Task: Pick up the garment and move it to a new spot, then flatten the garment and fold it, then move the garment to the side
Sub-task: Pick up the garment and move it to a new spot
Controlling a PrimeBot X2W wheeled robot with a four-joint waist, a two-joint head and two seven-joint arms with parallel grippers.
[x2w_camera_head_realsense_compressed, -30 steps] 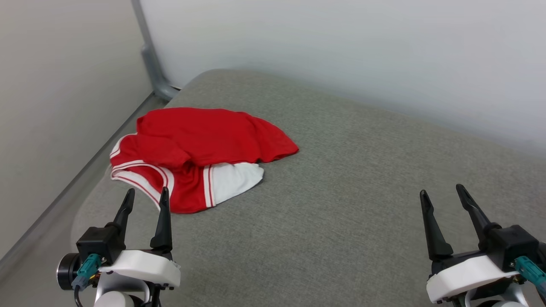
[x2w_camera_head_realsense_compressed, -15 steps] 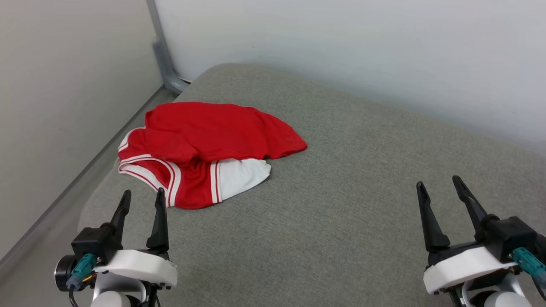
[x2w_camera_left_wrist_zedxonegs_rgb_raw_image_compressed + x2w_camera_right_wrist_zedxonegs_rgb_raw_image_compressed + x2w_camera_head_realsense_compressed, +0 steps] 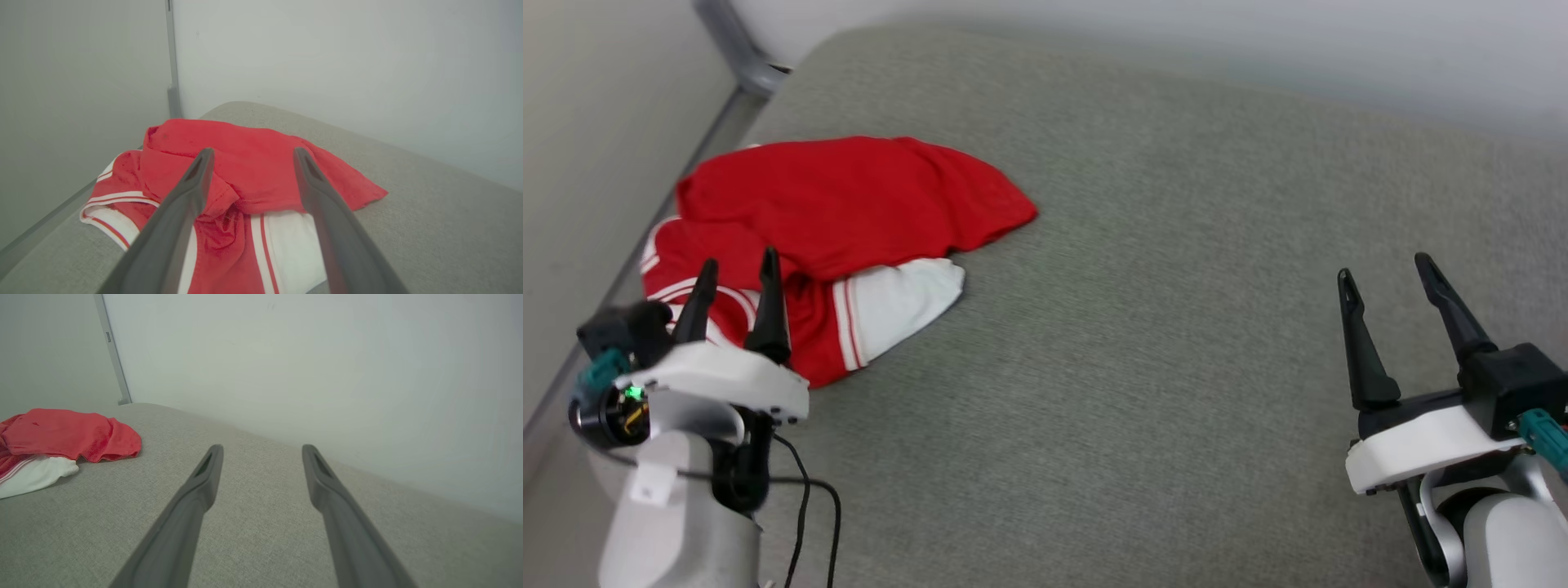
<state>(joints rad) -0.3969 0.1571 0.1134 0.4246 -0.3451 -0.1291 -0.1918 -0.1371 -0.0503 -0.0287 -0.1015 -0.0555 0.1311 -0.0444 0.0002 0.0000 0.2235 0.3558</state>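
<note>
Head view, with both wrist views. The garment [image 3: 849, 204], a red shirt, lies crumpled at about 10 o'clock on a gray padded surface [image 3: 1176, 367], close to that surface's left edge and rounded far corner. One white sleeve [image 3: 898, 298] pokes out from under the red folds toward 4 o'clock, bordered by red-and-white striped trim [image 3: 845, 318]. More trim curves along the shirt's near left edge. No lettering can be made out in these folds.

The left gripper [image 3: 738, 261] stands at 8 o'clock in the head view, its two dark fingers spread apart and pointing toward 12 o'clock over the near edge of the shirt. In the left wrist view the same gripper [image 3: 252, 151] frames the bunched red cloth [image 3: 261, 175] between its parted fingers. It hovers well above the fabric. A black cable [image 3: 809, 506] loops below its wrist.

The right gripper [image 3: 1383, 268] stands at 4 o'clock, fingers likewise parted and holding nothing, well apart from the shirt. In its own wrist view this gripper [image 3: 262, 447] points across bare gray fabric, with the shirt [image 3: 61, 433] at 9 o'clock.

A pale wall [image 3: 1258, 49] closes the scene at 12 o'clock, and a gray post [image 3: 739, 49] rises at 11 o'clock.
</note>
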